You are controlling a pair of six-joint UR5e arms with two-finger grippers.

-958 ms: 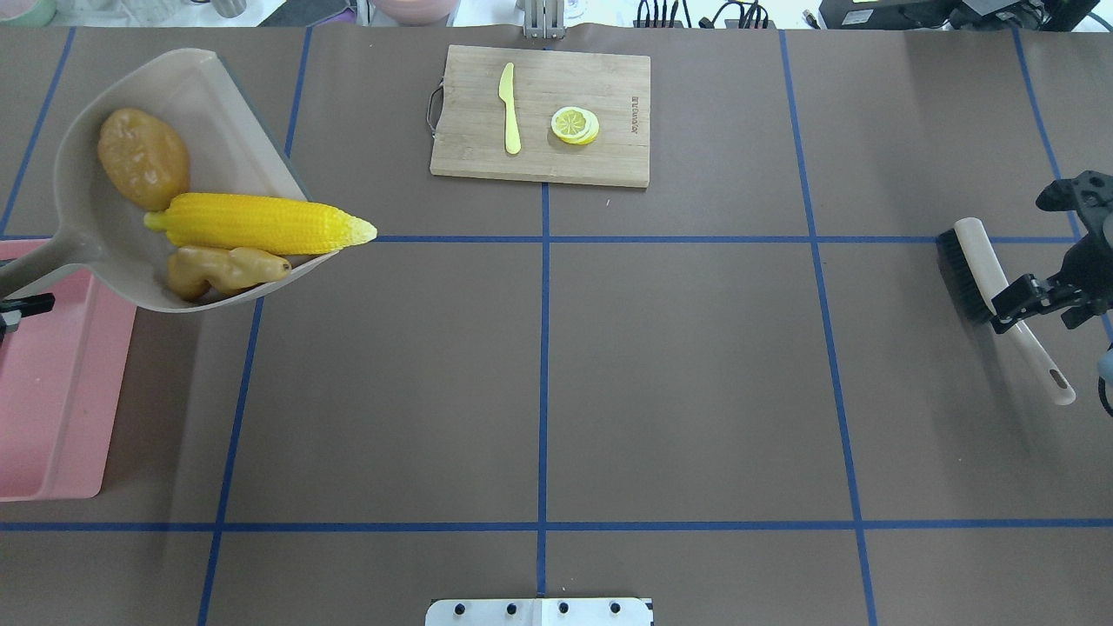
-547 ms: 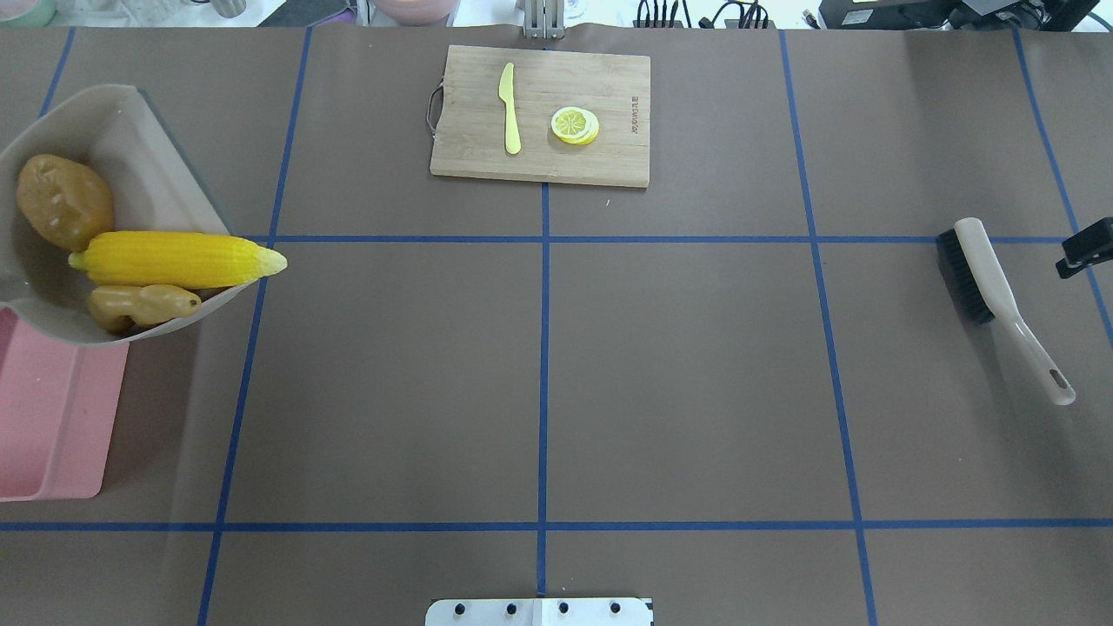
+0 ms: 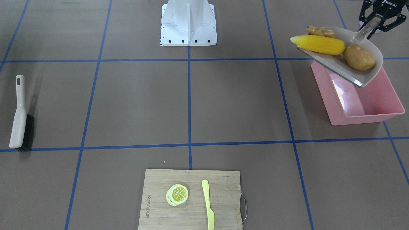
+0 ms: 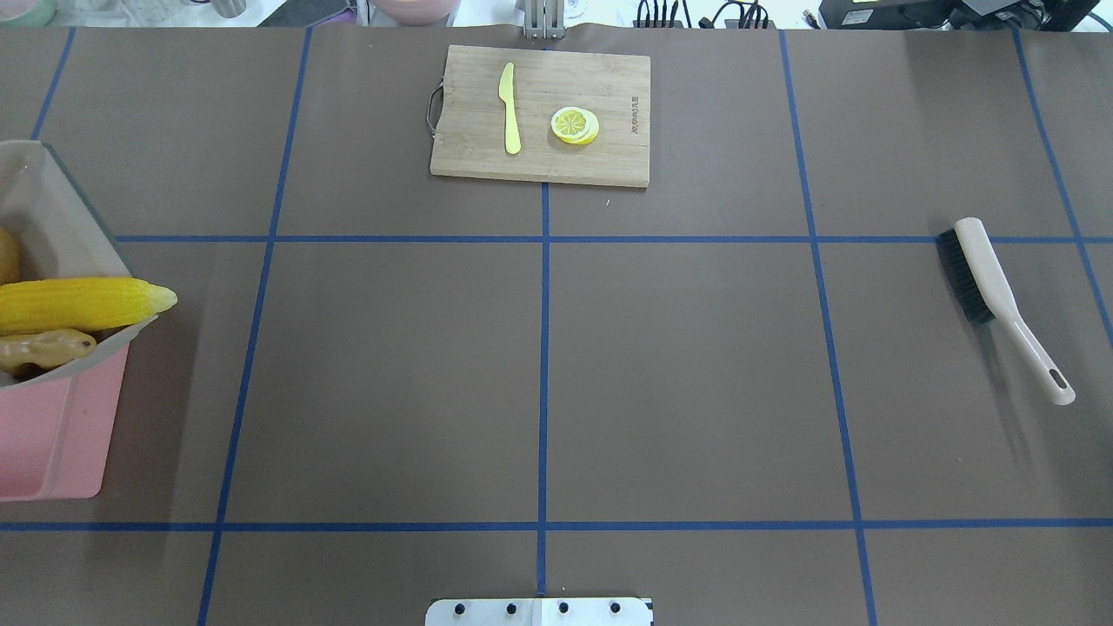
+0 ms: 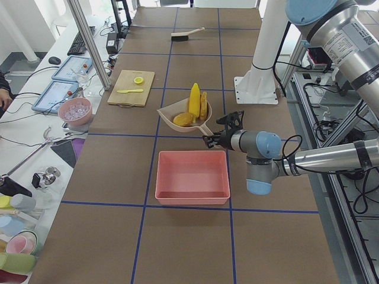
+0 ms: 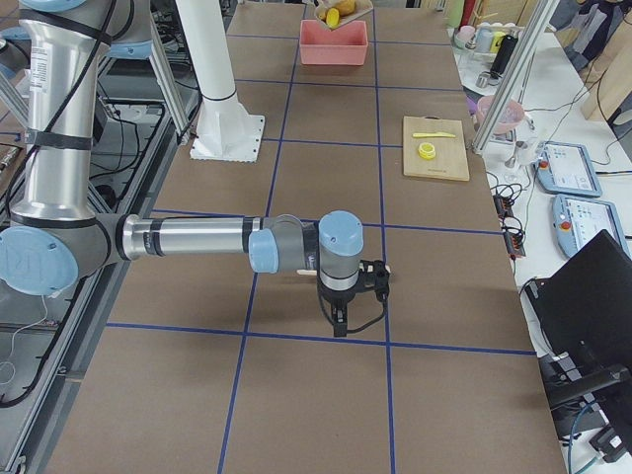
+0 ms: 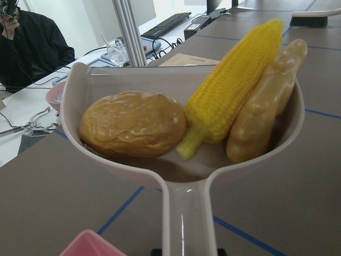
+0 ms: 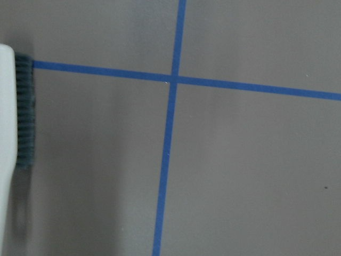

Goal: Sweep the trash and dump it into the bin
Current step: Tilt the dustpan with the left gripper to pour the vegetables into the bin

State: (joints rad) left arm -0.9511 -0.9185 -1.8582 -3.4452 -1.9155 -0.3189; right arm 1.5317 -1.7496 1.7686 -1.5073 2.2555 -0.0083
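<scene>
My left gripper (image 3: 372,19) is shut on the handle of the beige dustpan (image 3: 338,67) and holds it tilted above the pink bin (image 3: 367,108). In the pan lie the yellow corn cob (image 3: 319,44), the brown potato (image 3: 358,57) and the tan ginger root (image 3: 321,32). The left wrist view shows the potato (image 7: 133,124), corn (image 7: 237,90) and ginger (image 7: 266,106) resting in the pan. The bin looks empty in the exterior left view (image 5: 192,176). My right gripper (image 6: 341,314) shows only in the exterior right view; it is open.
The brush (image 4: 1000,300) lies on the table at the right. A wooden cutting board (image 4: 539,113) at the back middle carries a pale yellow knife (image 4: 509,109) and a lemon slice (image 4: 575,124). The robot base plate (image 4: 539,611) is at the near edge.
The dustpan with the trash has moved left and nearer, over the pink bin. My right gripper has drawn away from the brush and out of the overhead view.
</scene>
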